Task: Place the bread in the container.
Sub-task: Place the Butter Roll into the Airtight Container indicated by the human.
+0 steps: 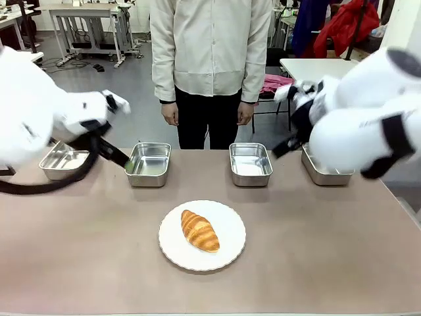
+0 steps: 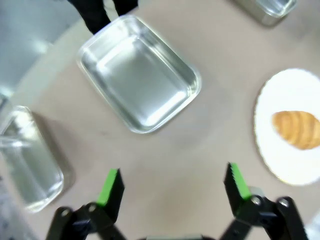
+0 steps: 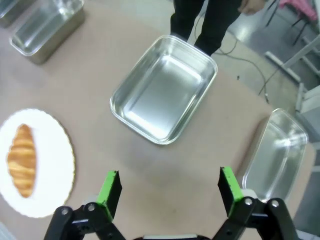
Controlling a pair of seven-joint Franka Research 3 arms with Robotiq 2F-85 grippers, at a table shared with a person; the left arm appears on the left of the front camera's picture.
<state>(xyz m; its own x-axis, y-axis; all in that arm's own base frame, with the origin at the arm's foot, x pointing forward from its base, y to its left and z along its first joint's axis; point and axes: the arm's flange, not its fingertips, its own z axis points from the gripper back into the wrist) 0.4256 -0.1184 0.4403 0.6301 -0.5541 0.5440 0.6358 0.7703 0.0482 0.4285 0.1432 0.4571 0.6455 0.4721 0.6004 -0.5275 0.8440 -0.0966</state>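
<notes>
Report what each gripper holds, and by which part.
Nothing: the left gripper and the right gripper are open, empty; the golden-brown croissant lies on the round white plate.

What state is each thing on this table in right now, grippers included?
Golden-brown croissant: whole, lying on the plate.
Round white plate: holding the croissant.
Leftmost shiny rectangular steel pan: empty.
Second steel pan: empty.
Third steel pan: empty.
Rightmost steel pan: empty.
Left gripper: open, holding nothing.
Right gripper: open, holding nothing.
</notes>
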